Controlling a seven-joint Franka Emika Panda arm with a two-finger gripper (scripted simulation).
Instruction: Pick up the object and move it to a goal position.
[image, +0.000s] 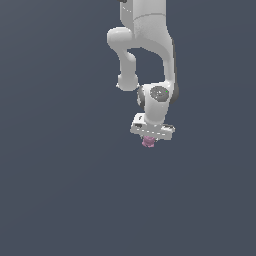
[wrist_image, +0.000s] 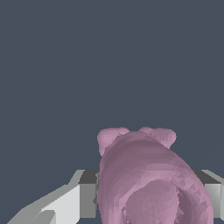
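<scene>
The object (image: 148, 142) is a small matte pink lumpy blob that pokes out just below the white gripper (image: 149, 140) in the middle of the exterior view. In the wrist view the object (wrist_image: 146, 177) fills the space between the two grey-white fingers (wrist_image: 72, 202), with two stubby lumps on its far end. The fingers press against both its sides, so the gripper is shut on it. The fingertips themselves are hidden under the hand in the exterior view.
The white arm (image: 145, 45) reaches down from the top of the exterior view. Everything around it is a plain dark grey-blue surface (image: 60, 190) with no other objects or edges visible.
</scene>
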